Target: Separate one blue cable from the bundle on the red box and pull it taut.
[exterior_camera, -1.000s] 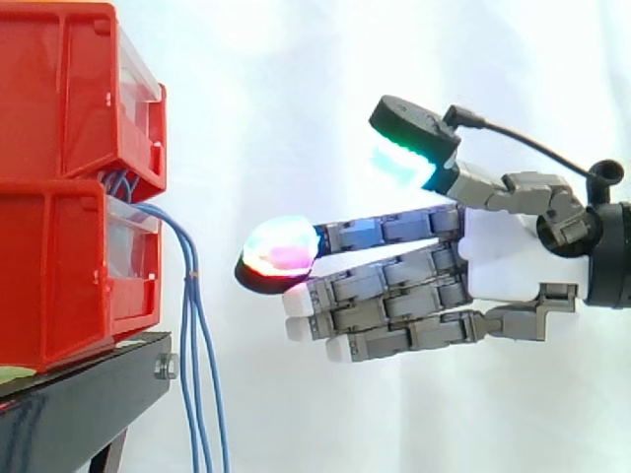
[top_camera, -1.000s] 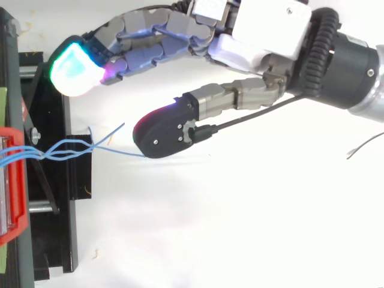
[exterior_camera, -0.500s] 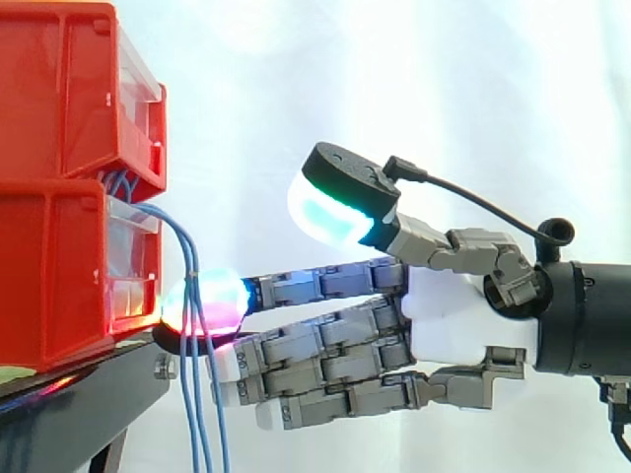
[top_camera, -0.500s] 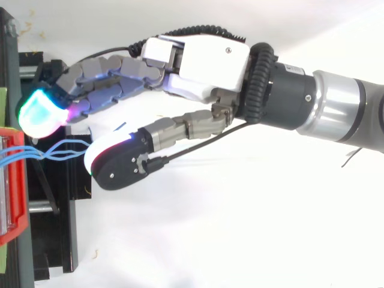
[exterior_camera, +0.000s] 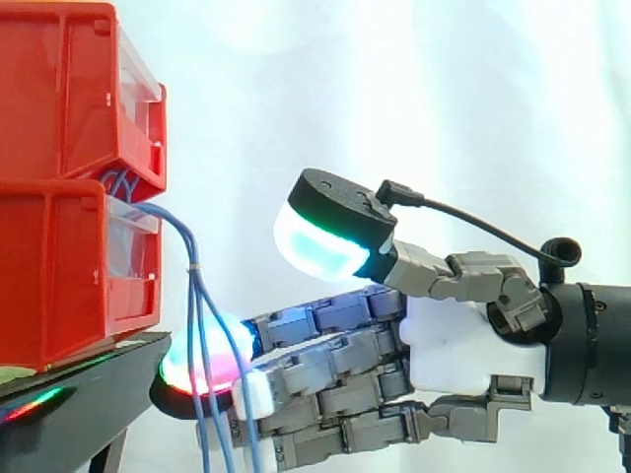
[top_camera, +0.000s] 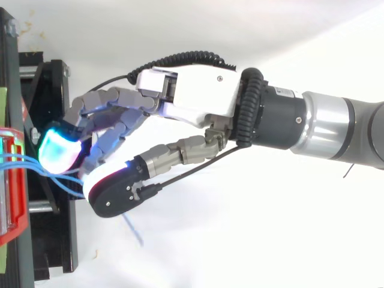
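Several thin blue cables (exterior_camera: 193, 296) come out between the two stacked red bins (exterior_camera: 59, 266) and hang down in front of the black stand (exterior_camera: 89, 389). My hand (exterior_camera: 463, 345) reaches in from the right with its fingers partly curled and its thumb raised well above them. One glowing fingertip (exterior_camera: 205, 360) sits right at the hanging strands, which pass between the fingers. From above, the cables (top_camera: 24, 162) run from the red bin (top_camera: 15, 222) past the cyan fingertip (top_camera: 57, 150) and under the thumb. The hand (top_camera: 198, 96) pinches none of them.
The black stand (top_camera: 54, 240) juts out below the bins, close under the fingers. A loose blue cable end (top_camera: 133, 229) lies on the white surface beneath the thumb. A white curtain hangs behind everything.
The hand has moved left and down, from clear of the cables to reaching in among them. The strands are now pushed aside, and one loose end has swung out under the thumb.
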You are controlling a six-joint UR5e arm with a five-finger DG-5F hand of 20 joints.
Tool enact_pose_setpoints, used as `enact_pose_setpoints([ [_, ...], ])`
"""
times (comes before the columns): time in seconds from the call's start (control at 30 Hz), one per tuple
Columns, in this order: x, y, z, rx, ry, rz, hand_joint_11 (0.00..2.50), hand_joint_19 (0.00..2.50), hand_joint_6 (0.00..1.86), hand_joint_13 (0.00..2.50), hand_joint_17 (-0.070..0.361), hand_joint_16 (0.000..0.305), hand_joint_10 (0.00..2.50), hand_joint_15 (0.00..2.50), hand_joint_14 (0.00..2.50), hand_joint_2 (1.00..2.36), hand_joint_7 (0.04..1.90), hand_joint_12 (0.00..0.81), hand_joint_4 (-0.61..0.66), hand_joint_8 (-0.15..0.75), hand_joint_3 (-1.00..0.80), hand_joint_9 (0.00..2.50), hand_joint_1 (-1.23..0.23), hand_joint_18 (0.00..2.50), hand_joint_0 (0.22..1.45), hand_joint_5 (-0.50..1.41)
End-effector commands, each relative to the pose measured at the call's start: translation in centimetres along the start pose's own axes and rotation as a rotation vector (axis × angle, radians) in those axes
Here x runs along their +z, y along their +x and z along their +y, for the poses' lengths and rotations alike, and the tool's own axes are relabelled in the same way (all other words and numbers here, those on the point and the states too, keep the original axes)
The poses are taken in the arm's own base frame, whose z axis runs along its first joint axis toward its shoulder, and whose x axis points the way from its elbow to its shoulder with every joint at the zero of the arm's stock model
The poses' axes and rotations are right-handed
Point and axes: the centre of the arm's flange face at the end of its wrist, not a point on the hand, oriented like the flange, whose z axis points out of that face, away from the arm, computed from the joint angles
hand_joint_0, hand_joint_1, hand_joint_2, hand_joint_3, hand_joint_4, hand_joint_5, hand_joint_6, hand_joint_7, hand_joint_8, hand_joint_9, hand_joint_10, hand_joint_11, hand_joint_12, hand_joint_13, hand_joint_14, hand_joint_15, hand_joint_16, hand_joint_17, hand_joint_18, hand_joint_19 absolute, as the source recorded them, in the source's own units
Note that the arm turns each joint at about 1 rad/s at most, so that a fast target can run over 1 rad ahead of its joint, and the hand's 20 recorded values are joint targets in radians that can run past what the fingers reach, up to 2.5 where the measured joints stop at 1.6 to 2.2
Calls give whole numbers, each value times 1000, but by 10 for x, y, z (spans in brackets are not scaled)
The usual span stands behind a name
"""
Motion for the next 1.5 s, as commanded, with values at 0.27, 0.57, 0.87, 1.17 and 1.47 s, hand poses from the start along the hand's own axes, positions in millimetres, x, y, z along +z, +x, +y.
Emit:
enact_pose_setpoints([
  [0.27,-1,4,0,-2,5,22,520,417,504,662,109,49,21,339,15,1002,964,344,290,239,-475,1137,-628,351,571,-77],
  [0.57,3,6,8,4,-3,43,583,451,503,719,108,48,23,375,16,1002,1056,342,290,241,-475,1199,-660,388,583,-63],
  [0.87,4,5,22,-14,59,58,598,463,504,745,108,48,22,389,19,1002,1095,345,286,241,-479,1206,-681,416,585,-58],
  [1.17,4,5,39,-39,141,69,602,481,503,766,108,48,22,408,18,1002,1179,345,278,239,-476,1196,-709,440,590,-51],
  [1.47,6,4,54,-49,176,72,612,494,501,775,109,48,24,417,20,1003,1297,345,242,240,-463,1173,-723,459,591,-46],
])
